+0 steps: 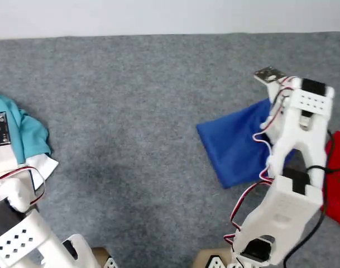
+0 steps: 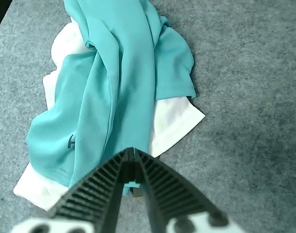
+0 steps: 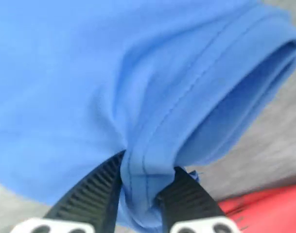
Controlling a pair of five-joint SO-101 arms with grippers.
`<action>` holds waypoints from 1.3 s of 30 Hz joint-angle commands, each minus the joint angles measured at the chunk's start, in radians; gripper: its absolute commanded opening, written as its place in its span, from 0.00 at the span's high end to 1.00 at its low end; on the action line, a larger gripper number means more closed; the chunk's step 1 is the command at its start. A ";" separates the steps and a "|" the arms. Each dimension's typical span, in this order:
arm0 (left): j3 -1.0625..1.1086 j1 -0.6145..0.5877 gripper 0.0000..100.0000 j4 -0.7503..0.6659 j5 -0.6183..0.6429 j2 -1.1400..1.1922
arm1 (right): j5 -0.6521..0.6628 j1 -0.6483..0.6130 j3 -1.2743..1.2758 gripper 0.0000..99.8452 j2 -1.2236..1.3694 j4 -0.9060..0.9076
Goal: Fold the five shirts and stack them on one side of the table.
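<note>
My right gripper (image 3: 148,167) is clamped down on a bunched hem of the blue shirt (image 3: 89,73). In the high view that shirt (image 1: 236,145) lies at middle right on the grey table (image 1: 136,84), with the red shirt (image 1: 338,178) at the right edge, partly under the arm. My left gripper (image 2: 134,152) is closed tight, empty above the teal shirt (image 2: 118,87), which is crumpled over the white shirt (image 2: 174,119) at the far left of the table.
</note>
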 commanded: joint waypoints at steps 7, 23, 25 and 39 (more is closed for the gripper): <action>-0.033 0.000 1.00 0.023 0.000 -0.014 | 0.285 0.036 -0.014 0.99 0.015 -0.306; -0.033 0.005 1.00 0.038 0.000 -0.014 | -0.382 0.005 -0.064 0.73 -0.053 -0.349; -0.036 0.005 1.00 0.038 0.000 -0.014 | -0.474 -0.010 -0.068 0.72 -0.084 -0.325; -0.033 0.005 1.00 0.034 0.000 -0.014 | -1.217 -0.071 -0.068 0.72 -0.179 0.073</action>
